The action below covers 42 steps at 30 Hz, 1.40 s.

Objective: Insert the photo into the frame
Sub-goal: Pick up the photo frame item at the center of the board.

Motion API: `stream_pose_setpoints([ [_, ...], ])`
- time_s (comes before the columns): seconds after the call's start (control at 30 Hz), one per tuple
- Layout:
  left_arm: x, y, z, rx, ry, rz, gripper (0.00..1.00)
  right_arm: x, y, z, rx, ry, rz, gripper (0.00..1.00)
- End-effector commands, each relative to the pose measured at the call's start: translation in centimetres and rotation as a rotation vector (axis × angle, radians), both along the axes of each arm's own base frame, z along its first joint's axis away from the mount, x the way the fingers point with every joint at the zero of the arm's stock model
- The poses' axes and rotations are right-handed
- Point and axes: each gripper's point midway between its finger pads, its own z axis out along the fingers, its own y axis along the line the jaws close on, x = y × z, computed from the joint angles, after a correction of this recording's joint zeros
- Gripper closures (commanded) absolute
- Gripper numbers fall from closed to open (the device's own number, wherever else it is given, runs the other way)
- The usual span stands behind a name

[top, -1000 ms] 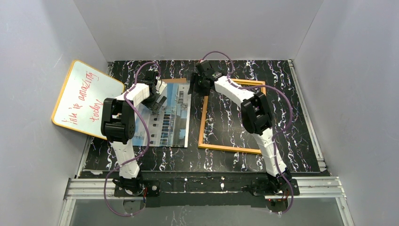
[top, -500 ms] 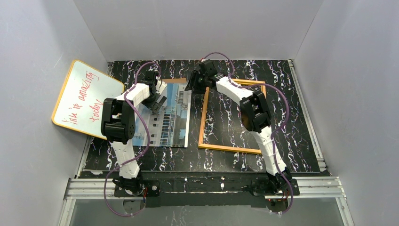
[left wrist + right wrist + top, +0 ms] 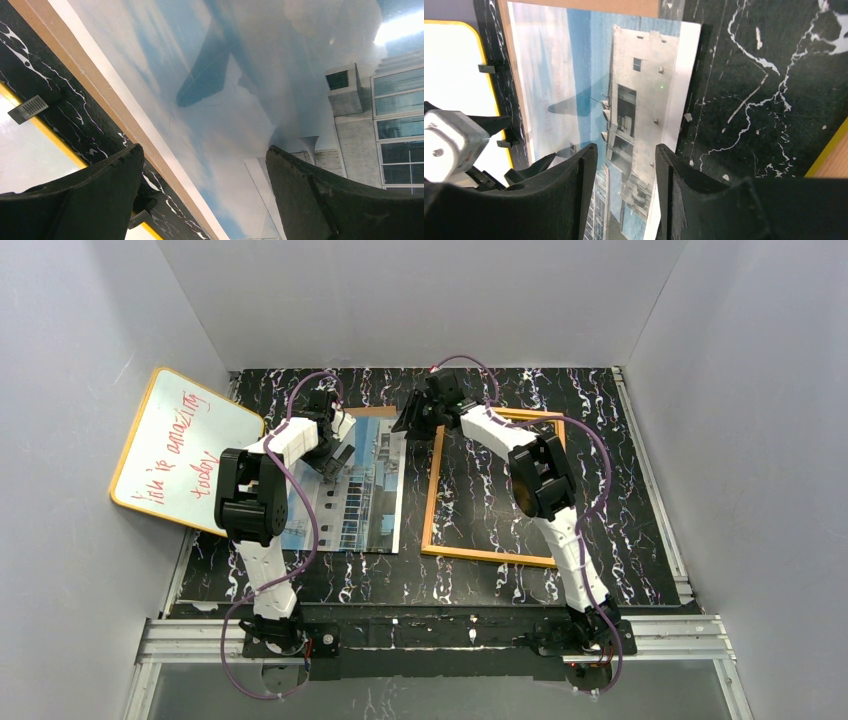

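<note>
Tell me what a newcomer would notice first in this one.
The whiteboard with red writing, propped against the left wall, stands out. On the dark marbled table the blue-sky photo lies left of the empty orange frame, the left gripper open over it and the right gripper above its far right corner.

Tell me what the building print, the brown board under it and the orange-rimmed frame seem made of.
Large building print: glossy paper, with a bright glare patch. Plain brown board: matte fibreboard or card, dull tan. Orange-rimmed frame: probably wood or plastic; any pane is clear, since the marbled table shows through.
</note>
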Motion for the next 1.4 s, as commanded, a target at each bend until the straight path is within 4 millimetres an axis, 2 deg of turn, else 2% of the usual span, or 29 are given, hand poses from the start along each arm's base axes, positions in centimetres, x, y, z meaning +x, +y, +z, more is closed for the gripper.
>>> stream_pose_setpoints([
  [0.0,-4.0,-0.2,-4.3,-0.022,0.175,-0.008,0.08,-0.2,0.5,-0.1,0.038,-0.003,0.006,0.46],
  [0.4,-4.2,-0.1,-4.4,-0.014,0.178,-0.015,0.09,-1.1,0.7,-3.5,0.026,0.082,0.013,0.47],
  [0.6,-4.1,-0.1,-4.4,-0.014,0.178,-0.017,0.09,-1.5,0.9,-3.9,0.043,0.099,0.024,0.47],
  [0.93,-4.2,-0.1,-4.6,-0.015,0.182,-0.022,0.09,-2.9,3.4,-2.0,0.085,0.056,0.099,0.48],
  [1.17,-4.3,-0.1,-4.7,-0.016,0.184,-0.021,0.09,-3.7,4.0,-1.0,0.111,0.046,0.126,0.49],
  [1.23,-4.3,-0.2,-4.7,-0.020,0.184,-0.020,0.09,-4.0,4.4,0.1,0.148,0.044,0.136,0.50],
  [1.37,-4.3,-0.2,-4.6,-0.021,0.182,-0.019,0.09,-4.7,5.0,3.6,0.243,0.015,0.153,0.51],
])
